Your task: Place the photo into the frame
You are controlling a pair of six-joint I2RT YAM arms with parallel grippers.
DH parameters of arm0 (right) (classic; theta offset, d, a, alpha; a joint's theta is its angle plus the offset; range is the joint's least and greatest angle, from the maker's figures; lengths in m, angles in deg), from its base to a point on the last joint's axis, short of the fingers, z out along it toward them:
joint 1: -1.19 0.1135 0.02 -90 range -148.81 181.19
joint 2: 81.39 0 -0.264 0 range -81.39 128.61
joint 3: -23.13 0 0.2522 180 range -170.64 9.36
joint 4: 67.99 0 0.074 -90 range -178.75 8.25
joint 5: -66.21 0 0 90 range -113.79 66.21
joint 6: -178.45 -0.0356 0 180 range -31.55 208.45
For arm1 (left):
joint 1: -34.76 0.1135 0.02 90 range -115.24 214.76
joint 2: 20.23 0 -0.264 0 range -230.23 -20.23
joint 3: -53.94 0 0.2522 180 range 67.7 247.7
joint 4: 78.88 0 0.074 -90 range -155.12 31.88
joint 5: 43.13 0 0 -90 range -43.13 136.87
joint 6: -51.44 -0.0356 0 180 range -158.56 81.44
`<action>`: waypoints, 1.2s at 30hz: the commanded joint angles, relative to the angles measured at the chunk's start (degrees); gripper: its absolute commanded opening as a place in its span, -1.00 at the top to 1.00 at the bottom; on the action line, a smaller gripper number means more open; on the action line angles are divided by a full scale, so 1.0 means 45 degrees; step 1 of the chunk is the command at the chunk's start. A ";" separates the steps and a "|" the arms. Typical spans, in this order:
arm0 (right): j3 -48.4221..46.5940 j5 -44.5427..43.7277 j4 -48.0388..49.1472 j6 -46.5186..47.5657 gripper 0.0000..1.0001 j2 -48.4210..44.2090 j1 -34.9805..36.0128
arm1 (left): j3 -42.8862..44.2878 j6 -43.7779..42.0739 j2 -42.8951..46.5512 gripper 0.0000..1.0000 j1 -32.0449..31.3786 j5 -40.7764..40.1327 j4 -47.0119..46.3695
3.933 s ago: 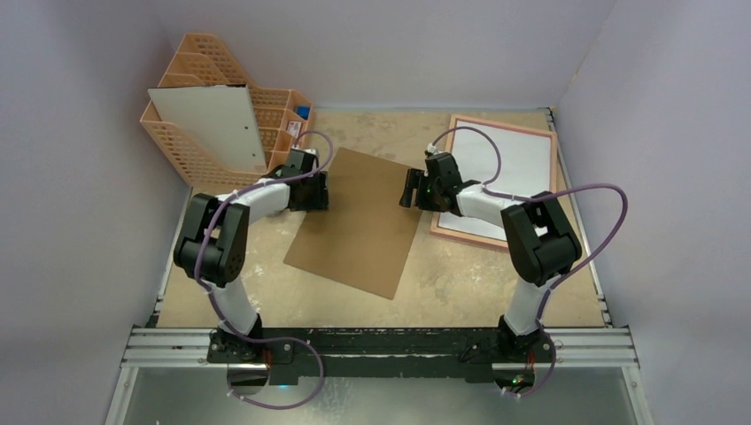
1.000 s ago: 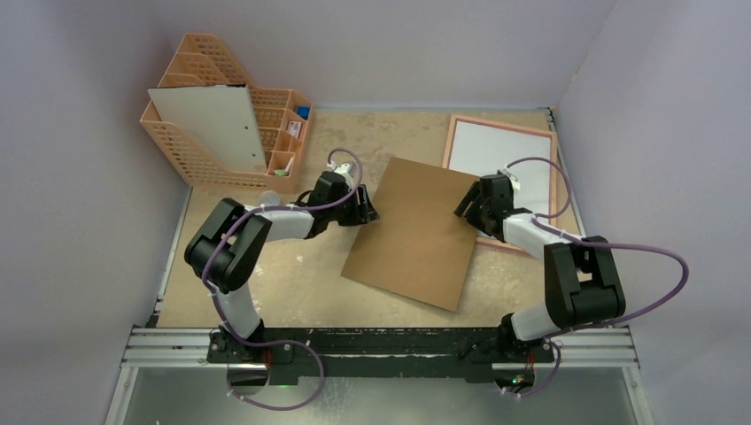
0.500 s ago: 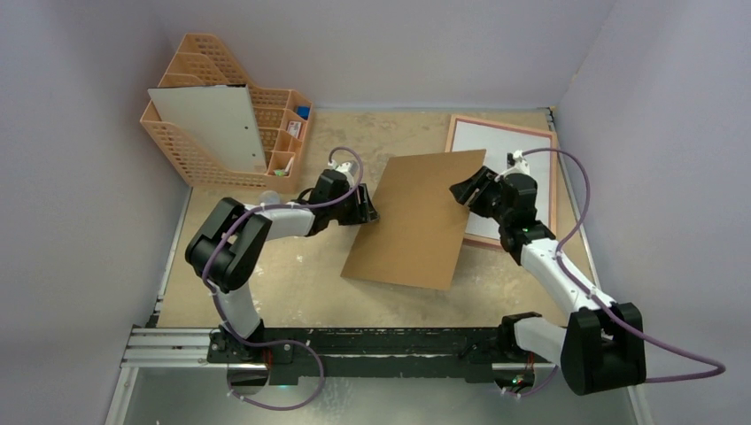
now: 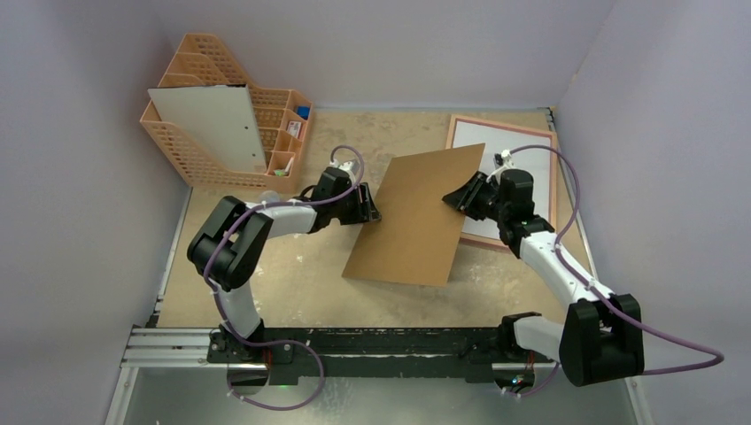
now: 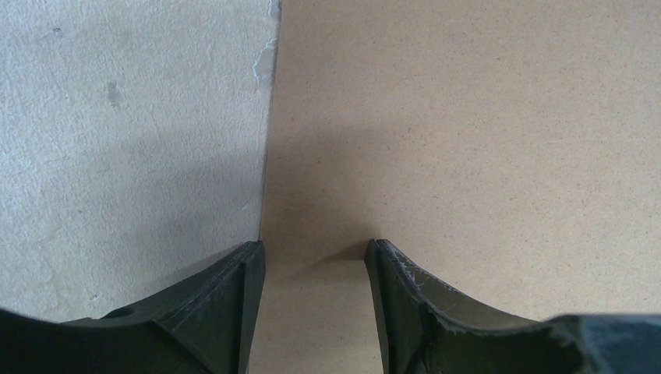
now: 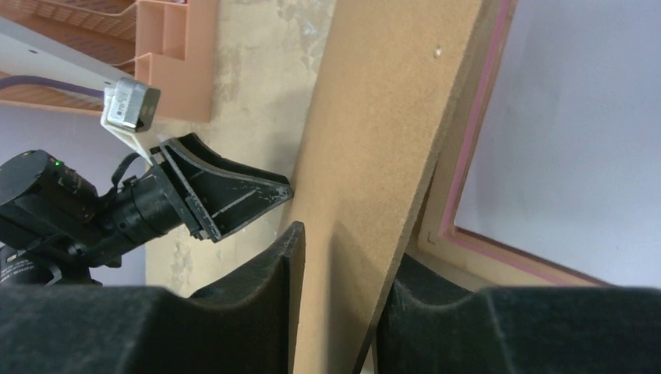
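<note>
Far left on the sandy table [image 4: 292,283], one orange mesh file rack [image 4: 202,53] stands against the wall. A single white panel [image 4: 212,124] leans upright in its tall slots. The small front compartments hold a few little items, one of them blue [image 4: 304,112]; they are too small to identify.

Far right, the frame [image 4: 505,121] lies flat, a thin pink rim around its edge. Inside it sits one plain white sheet, apparently the photo [image 4: 518,133] with its blank back up; no printed side shows.

Between rack and frame is one brown backing board [image 4: 412,217]. Its right edge is tilted up and overlaps the frame's near-left part.

Two arms work on it. The right gripper [image 4: 459,200] has the board's right edge between its closing fingers, one on each face. The left gripper [image 4: 365,208] meets the board's left edge with its jaws apart: one finger [image 5: 222,300] is just off the edge over the table, the other is over the board, and nothing is clamped between them.
</note>
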 commanded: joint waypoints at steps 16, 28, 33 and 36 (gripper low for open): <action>-0.6466 -0.4627 -0.3842 0.0648 1.00 -0.0821 0.0507 | 0.1657 -0.0688 0.0327 -0.16 -0.0510 -0.0886 0.1418; -0.7799 -1.1678 -0.4304 0.0858 1.00 -0.3369 0.0506 | 0.3735 -0.0576 -0.1282 -0.21 -0.1354 -0.0821 0.0113; -0.8063 -1.3720 -0.4485 0.1149 1.00 -0.4120 0.0506 | 0.5012 -0.0267 -0.2617 -0.16 -0.2088 -0.0836 0.0100; -0.8142 -1.4217 -0.4757 0.1232 1.00 -0.4434 0.0506 | 0.5846 0.0370 -0.3447 -0.12 -0.2451 -0.0757 0.0222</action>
